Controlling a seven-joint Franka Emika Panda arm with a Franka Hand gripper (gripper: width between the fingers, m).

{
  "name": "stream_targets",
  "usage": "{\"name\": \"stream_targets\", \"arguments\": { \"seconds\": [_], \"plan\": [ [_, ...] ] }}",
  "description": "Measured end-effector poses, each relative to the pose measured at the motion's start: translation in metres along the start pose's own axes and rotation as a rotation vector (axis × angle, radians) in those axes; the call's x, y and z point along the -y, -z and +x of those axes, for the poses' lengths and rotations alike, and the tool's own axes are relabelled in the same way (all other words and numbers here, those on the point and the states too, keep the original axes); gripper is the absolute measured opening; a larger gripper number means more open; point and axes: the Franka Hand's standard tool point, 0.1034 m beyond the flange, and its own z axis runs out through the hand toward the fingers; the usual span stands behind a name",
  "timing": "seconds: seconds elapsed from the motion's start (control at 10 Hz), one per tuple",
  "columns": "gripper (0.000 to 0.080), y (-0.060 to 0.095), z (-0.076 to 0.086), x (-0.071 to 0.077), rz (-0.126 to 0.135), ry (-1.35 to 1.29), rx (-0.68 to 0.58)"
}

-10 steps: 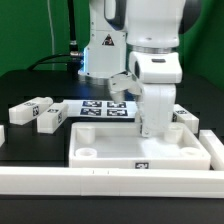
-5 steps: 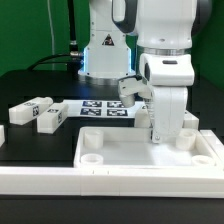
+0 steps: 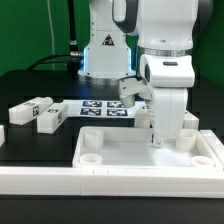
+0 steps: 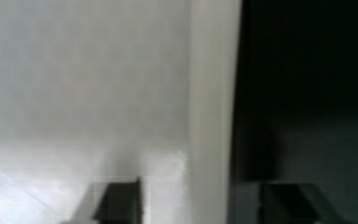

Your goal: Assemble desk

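The desk slab (image 3: 130, 152) lies flat near the front, white with a raised rim and round corner sockets. My gripper (image 3: 157, 135) stands upright over its back rim towards the exterior view's right. In the wrist view the slab (image 4: 87, 90) fills one side and the black table the other. The two dark fingers (image 4: 119, 200) straddle the rim's edge with a gap on each side, so the gripper (image 4: 208, 200) is open and holds nothing. Two white legs (image 3: 30, 107) (image 3: 50, 118) lie at the exterior view's left. Another leg (image 3: 189, 122) sits behind the gripper.
The marker board (image 3: 105, 108) lies flat behind the slab, in front of the robot base. A long white border rail (image 3: 110, 182) runs along the front edge. A small white piece (image 3: 3, 135) shows at the exterior view's far left.
The arm and the slab shifted towards the exterior view's right during the first half second. The gripper, shut on the rim earlier, now stands open around it.
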Motion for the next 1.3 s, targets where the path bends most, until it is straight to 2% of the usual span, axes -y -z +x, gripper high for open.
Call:
{"name": "stream_targets", "arguments": {
  "seconds": [0.1,0.2,0.3,0.4,0.7,0.9,1.1,1.3],
  "plan": [
    [0.0404,0.0,0.0,0.0,0.0,0.0,0.0],
    [0.0579,0.0,-0.001,0.0,0.0,0.0,0.0],
    [0.0579,0.005,-0.002,0.0,-0.004,-0.006,0.003],
    [0.064,0.011,0.0,0.0,-0.005,-0.007,0.006],
    [0.0648,0.031,0.007,0.005,-0.027,-0.081,0.01],
    [0.0649,0.044,0.021,0.008,-0.047,-0.159,0.007],
    [0.0649,0.048,0.04,0.007,-0.062,-0.198,-0.001],
    [0.0649,0.047,0.037,0.008,-0.06,-0.223,-0.001]
  ]
}}
